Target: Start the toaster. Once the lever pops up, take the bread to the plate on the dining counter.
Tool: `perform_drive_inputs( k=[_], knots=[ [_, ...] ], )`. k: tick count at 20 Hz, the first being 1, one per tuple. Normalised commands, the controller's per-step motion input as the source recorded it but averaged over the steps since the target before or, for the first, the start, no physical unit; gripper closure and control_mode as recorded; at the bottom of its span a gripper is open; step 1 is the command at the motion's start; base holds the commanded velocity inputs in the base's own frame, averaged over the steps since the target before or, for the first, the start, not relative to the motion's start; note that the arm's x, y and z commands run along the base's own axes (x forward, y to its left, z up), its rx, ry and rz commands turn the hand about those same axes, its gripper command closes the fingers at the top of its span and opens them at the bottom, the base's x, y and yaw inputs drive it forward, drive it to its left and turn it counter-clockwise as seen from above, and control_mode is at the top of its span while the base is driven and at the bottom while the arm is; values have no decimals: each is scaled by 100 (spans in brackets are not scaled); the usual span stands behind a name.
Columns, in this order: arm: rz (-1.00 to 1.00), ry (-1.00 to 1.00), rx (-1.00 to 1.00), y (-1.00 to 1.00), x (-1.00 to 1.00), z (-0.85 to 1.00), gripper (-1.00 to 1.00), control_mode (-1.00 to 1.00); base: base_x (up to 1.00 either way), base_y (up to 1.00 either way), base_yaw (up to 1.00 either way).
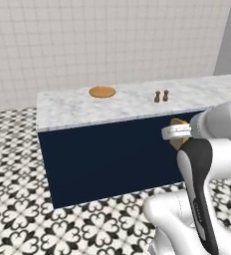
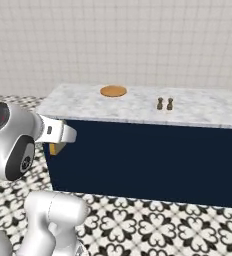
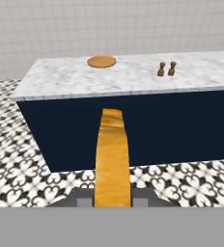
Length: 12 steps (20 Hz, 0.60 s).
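Golden bread pinched in the gripper, counter up ahead

Left base view: gripper (image 1: 179, 133) is clamped on the bread (image 1: 178, 141) in front of the navy counter (image 1: 137, 102), plate (image 1: 102, 91) on top, well apart from two little shakers (image 1: 161, 96). Right base view: bread (image 2: 56, 148) pokes out under the hand, low by the counter's (image 2: 138, 107) corner. Hand view: bread (image 3: 112, 159) sticks straight out edge-on, plate (image 3: 102, 61) far off up top.

Arm (image 1: 207, 164): glossy white rounded shells, bulbous joints. Black elongated panel along link at 5 o'clock of left base view, faint pale lettering on it, unreadable. Right base view: round dark-grey cap at 9 o'clock with small red mark, second dark oval inset below; white wrist block with small dark dot.
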Motion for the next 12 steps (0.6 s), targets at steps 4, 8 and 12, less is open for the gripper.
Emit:
perform_drive_inputs(
  k=[4, 8, 12],
  knots=[
    [0, 0, 0, 0, 0, 0, 100, 100, 100, 6, 0],
    [0, 0, 0, 0, 0, 0, 100, 100, 100, 11, 1],
    [0, 0, 0, 0, 0, 0, 100, 100, 100, 21, 2]
  ],
)
